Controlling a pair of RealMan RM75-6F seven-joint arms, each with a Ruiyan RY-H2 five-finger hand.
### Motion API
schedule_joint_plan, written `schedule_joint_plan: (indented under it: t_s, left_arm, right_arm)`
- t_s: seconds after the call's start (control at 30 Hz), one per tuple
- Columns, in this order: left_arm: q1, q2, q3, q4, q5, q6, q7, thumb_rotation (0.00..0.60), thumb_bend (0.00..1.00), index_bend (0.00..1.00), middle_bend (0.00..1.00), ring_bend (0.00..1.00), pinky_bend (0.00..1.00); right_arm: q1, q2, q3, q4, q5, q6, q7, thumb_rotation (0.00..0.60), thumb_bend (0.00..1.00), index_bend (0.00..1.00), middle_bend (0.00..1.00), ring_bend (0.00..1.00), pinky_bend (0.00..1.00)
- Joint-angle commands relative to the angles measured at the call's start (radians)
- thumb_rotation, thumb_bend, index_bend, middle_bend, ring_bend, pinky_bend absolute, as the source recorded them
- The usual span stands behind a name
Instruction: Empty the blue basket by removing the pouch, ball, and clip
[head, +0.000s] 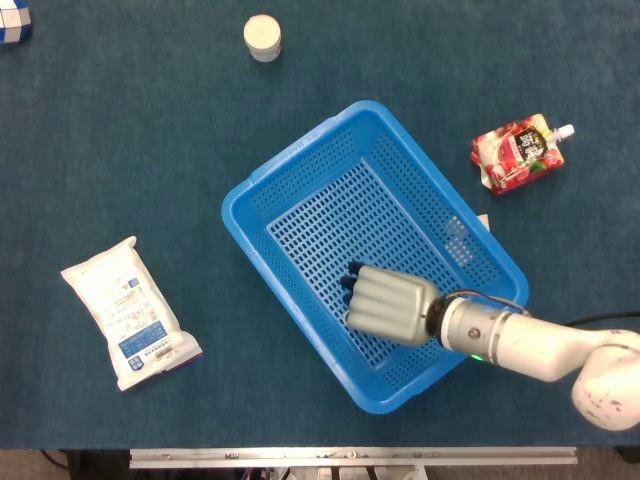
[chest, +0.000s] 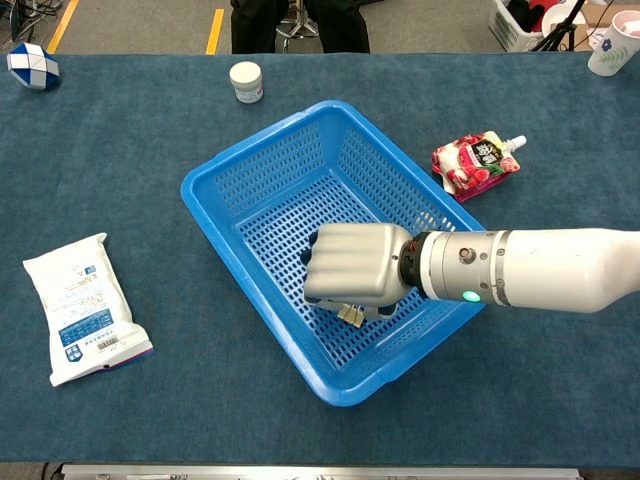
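One arm is in view: the right hand (chest: 352, 264) reaches into the blue basket (chest: 262, 172) from the robot's right, its silver back turned up toward both cameras, and sits low over the mesh floor in the near half of the basket. In the head view the same hand (head: 389, 304) shows dark fingertips (head: 352, 272) pointing toward the basket's middle. Directly beneath it in the chest view, the metallic clip (chest: 350, 314) peeks out below the palm, lying on the basket floor; the fingers are curled down around it, but whether they actually pinch it or merely cover it cannot be told, as the contact is hidden under the hand. The head view hides the clip entirely. The left hand appears in neither view. The red pouch (chest: 474, 164), with a white spout, lies on the blue table cover (chest: 150, 400) outside the basket, near its far-right wall and apart from it. Well apart to the left lies a white packet (chest: 83, 307). Beyond the basket stands a small white jar (chest: 246, 81), and a blue-and-white patterned object (chest: 31, 66) sits at the far-left corner.
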Motion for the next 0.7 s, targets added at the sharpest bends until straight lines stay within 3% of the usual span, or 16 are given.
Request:
schedule_joint_plan:
  t_s: [0.03, 0.7]
  left_arm:
    - [-0.002, -0.001, -0.001, 0.001, 0.003, -0.003, -0.001, 0.600, 0.00, 0.06, 0.00, 0.00, 0.00]
    - [-0.005, -0.002, -0.005, 0.017, -0.009, -0.013, -0.025, 0.600, 0.00, 0.06, 0.00, 0.00, 0.00]
  right_arm:
    - [-0.009, -0.012, -0.011, 0.014, -0.010, 0.015, -0.018, 0.600, 0.23, 0.49, 0.45, 0.25, 0.28]
    - [-0.035, -0.144, -0.005, 0.111, 0.079, 0.100, -0.154, 0.600, 0.23, 0.49, 0.45, 0.25, 0.28]
